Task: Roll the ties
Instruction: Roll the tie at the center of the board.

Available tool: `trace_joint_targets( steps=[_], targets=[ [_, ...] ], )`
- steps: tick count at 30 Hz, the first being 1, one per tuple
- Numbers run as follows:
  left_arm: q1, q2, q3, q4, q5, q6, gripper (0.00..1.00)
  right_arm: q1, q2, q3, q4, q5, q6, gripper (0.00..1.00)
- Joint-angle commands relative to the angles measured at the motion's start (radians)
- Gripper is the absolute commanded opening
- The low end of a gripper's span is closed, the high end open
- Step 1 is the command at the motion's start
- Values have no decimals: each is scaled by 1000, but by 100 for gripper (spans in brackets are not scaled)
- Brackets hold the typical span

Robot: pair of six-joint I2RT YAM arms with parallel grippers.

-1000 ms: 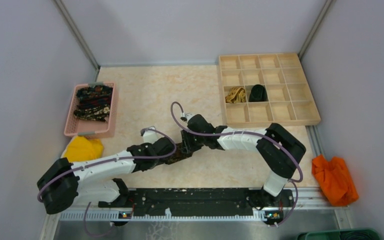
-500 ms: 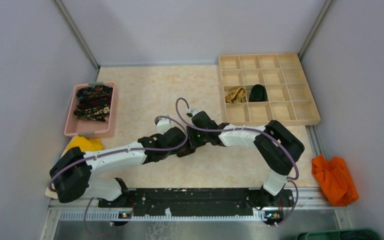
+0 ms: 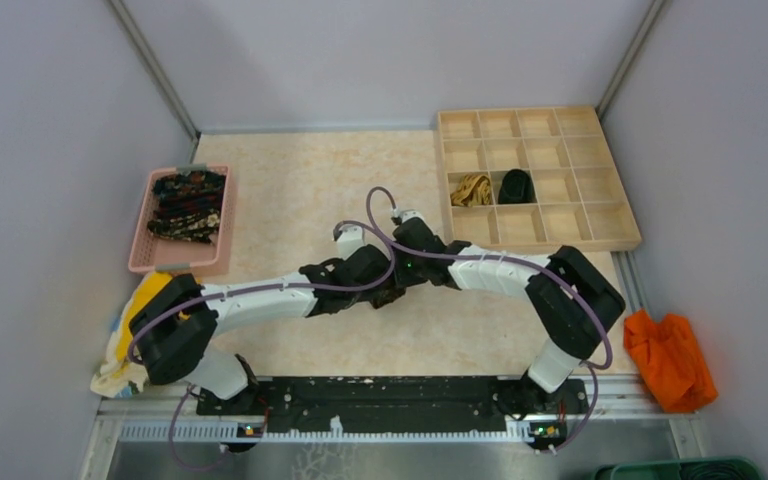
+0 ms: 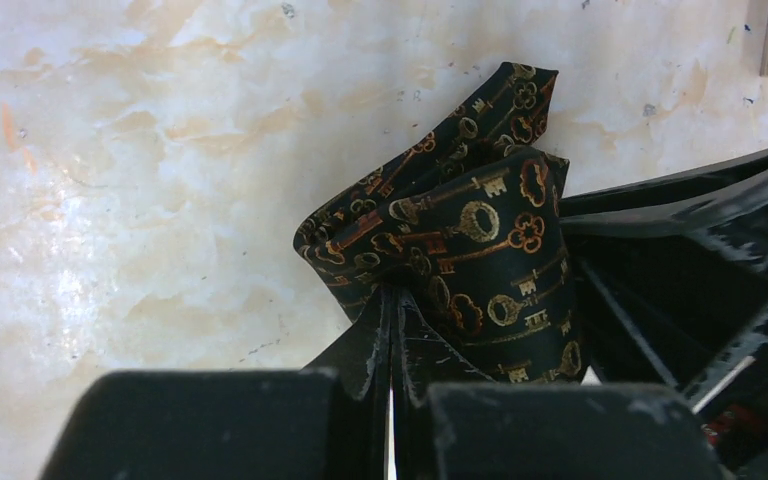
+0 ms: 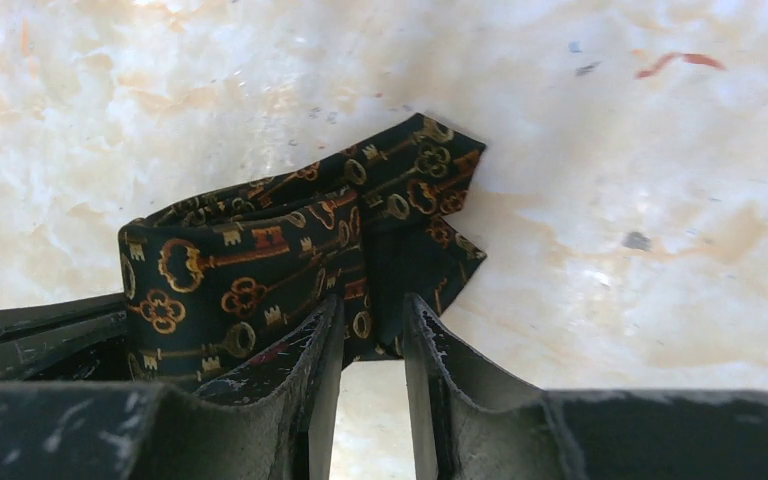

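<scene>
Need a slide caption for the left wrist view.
Left gripper pinching a partly rolled key-print tie against the marbled tabletop.

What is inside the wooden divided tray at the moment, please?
A tan-gold tie and a black tie, each bundled, fill two neighbouring compartments of the wooden tray; the remaining compartments look empty. The floor beneath each tie is covered.

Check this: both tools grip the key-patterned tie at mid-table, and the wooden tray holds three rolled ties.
Wrong count. The top view shows the wooden tray holding two rolled ties, a tan tie and a black tie. Only the left tool, not the right tool, grips the key-patterned tie at mid-table.
</scene>
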Motion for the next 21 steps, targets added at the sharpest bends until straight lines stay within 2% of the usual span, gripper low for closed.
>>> trace_joint_targets(
  steps=[1, 21],
  targets=[
    [-9, 29, 47, 32, 23, 26, 0, -25, -77, 26, -60, 110, 9, 29],
    [-9, 94, 128, 48, 35, 86, 0, -124, 22, 40, -78, 181, 5, 26]
  ],
)
